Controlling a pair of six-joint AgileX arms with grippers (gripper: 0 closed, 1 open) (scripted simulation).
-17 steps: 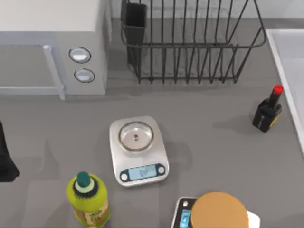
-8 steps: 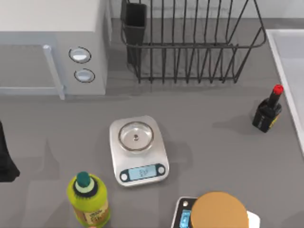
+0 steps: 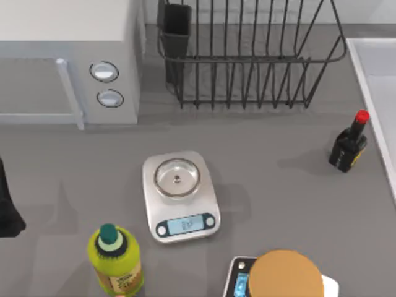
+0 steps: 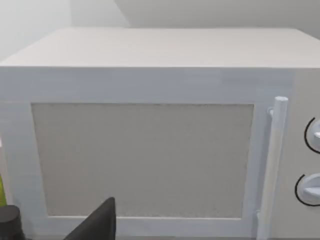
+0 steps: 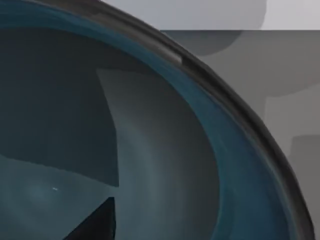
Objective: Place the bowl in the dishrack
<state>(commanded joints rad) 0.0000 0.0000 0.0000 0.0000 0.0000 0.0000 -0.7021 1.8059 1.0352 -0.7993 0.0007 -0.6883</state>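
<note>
Nothing has shifted on the table since the earlier frames.

Top view: dishrack (image 3: 247,55) stands at the far edge, beside the microwave (image 3: 65,59) in the far left corner. Scale (image 3: 180,197) sits mid-table. Left arm (image 3: 7,204) is parked at the left edge.

Left wrist view: faces the microwave door; whether the left gripper is open, I cannot tell.

Right wrist view: bowl (image 5: 150,150) lies close under the camera, teal inside up. Whether the right gripper has clenched it, I cannot tell.

Risk: a poor hold on the rim could drop the bowl, and a low carry could catch it on the rack's prongs.
</note>
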